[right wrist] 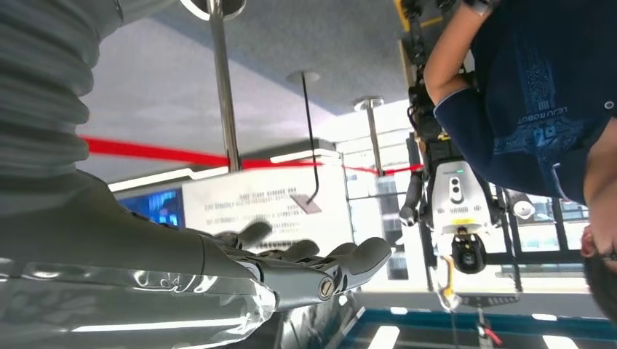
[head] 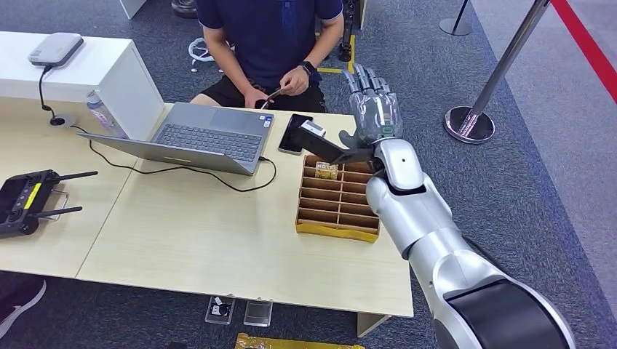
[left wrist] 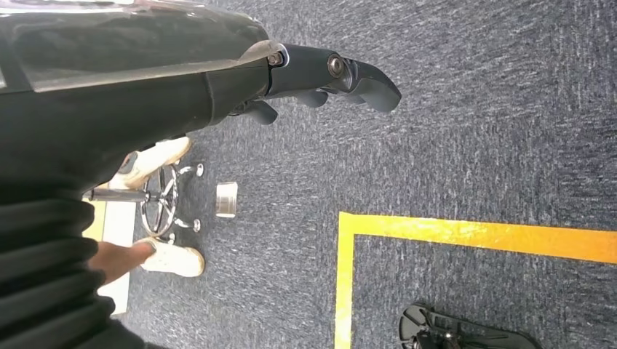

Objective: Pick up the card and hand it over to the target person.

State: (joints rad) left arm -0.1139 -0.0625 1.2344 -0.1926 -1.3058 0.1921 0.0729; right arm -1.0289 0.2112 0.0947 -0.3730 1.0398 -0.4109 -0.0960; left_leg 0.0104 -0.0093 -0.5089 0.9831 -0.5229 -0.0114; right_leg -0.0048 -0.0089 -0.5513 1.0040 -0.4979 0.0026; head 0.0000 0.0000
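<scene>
We are looking at a pale wood-grain table [head: 218,240] standing on speckled blue-grey carpet. On it are sitting an open silver laptop [head: 196,138], a black phone [head: 295,133] and a slotted cardboard tray [head: 338,200]. The right hand [head: 372,102] is reaching beyond the table's far edge, its glossy fingers [right wrist: 342,262] extended and holding nothing. The seated person [head: 273,36] is pinching the thin dark card [head: 271,94] in both hands. The left hand [left wrist: 320,76] is hanging over the carpet, fingers loosely curled, gripping nothing.
</scene>
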